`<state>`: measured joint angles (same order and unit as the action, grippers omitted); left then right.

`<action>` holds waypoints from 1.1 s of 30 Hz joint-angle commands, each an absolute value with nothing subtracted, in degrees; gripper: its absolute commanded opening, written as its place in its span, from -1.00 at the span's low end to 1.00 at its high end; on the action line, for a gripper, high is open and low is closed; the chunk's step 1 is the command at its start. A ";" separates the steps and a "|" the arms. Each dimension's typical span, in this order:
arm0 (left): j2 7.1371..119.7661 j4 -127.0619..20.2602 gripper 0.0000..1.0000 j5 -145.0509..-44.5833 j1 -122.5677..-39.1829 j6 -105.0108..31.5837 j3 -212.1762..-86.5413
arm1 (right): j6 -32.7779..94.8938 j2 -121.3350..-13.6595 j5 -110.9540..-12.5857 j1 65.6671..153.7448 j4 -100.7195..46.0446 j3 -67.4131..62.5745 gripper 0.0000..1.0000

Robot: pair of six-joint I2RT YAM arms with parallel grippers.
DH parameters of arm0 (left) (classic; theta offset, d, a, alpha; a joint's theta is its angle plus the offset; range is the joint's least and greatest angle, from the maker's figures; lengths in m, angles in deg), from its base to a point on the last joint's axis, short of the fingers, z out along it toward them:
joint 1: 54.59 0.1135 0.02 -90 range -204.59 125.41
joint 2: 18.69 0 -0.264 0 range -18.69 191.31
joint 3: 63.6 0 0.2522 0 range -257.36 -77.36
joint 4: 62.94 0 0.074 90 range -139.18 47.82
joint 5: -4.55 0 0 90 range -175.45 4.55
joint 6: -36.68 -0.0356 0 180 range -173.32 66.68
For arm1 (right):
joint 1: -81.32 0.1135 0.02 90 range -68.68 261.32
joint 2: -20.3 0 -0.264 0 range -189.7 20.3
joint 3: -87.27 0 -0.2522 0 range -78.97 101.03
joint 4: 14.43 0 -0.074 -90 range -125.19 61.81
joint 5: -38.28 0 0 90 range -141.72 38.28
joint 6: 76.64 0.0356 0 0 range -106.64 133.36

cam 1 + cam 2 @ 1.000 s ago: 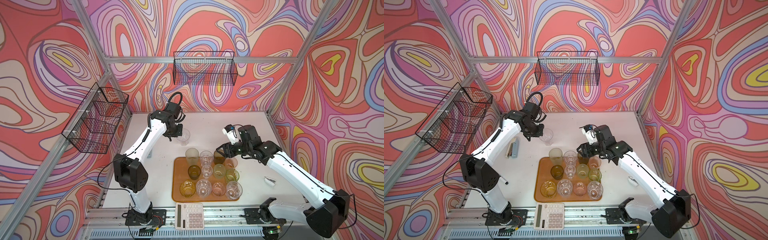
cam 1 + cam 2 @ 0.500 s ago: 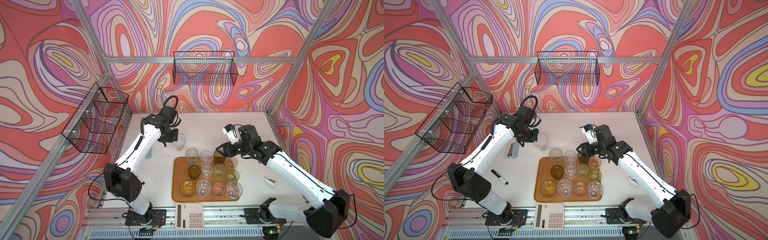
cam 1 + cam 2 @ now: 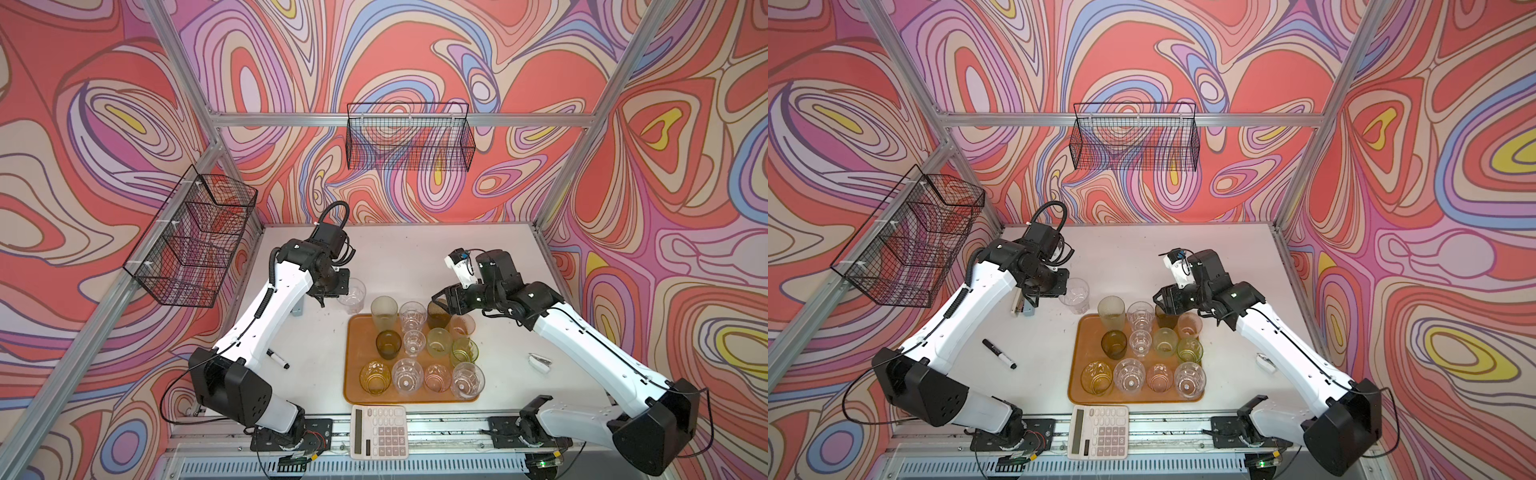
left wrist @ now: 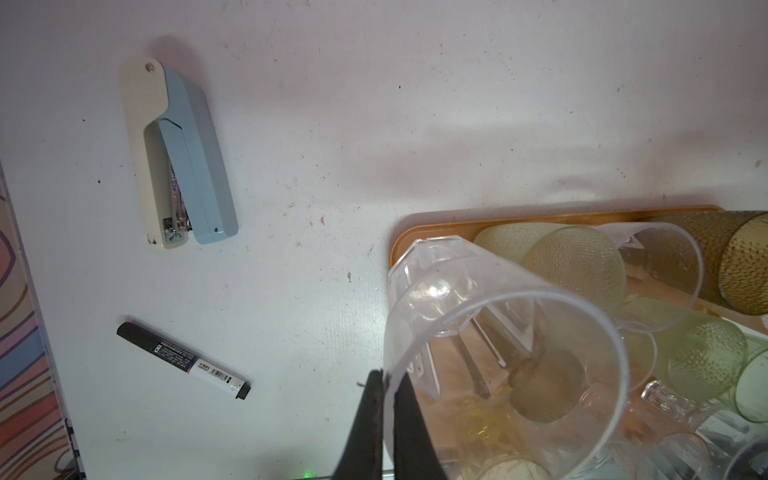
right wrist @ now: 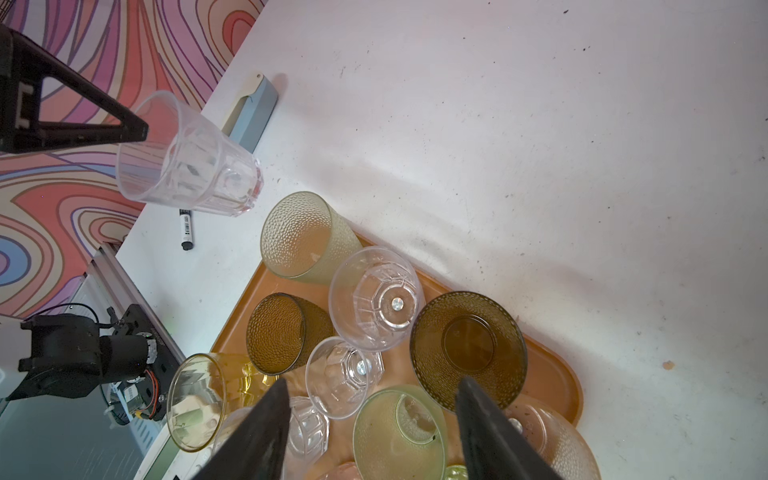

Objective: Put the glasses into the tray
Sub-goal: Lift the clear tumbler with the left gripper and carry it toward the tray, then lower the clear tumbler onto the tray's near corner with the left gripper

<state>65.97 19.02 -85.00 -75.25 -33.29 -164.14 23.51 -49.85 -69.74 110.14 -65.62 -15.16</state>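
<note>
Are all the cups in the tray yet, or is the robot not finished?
Nearly done. Twelve glasses already stand in the orange tray. The left gripper is pinching the rim of one more clear glass, tilted, just outside the tray's far corner. That one has yet to go in, and it is the last I can see. The right gripper is open above the tray's glasses, holding nothing.

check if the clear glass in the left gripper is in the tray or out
Out: the clear glass, rim pinched by the left gripper, hangs tilted beside the far left corner of the tray, not inside.
</note>
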 commanded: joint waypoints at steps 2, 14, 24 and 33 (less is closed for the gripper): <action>62.85 21.31 -1.00 -85.73 -75.02 -31.81 -161.47 | 23.93 -48.60 -69.41 109.87 -65.14 -15.52 0.32; 58.50 20.53 -1.00 -88.39 -75.05 -30.22 -154.00 | 24.08 -47.85 -69.32 109.90 -65.41 -15.52 0.32; 55.21 18.71 -1.00 -90.94 -76.08 -28.61 -147.58 | 24.12 -47.99 -69.21 109.89 -65.62 -15.33 0.32; 54.20 15.97 -1.00 -90.81 -79.59 -25.32 -142.74 | 24.43 -48.16 -69.57 109.97 -65.19 -15.52 0.32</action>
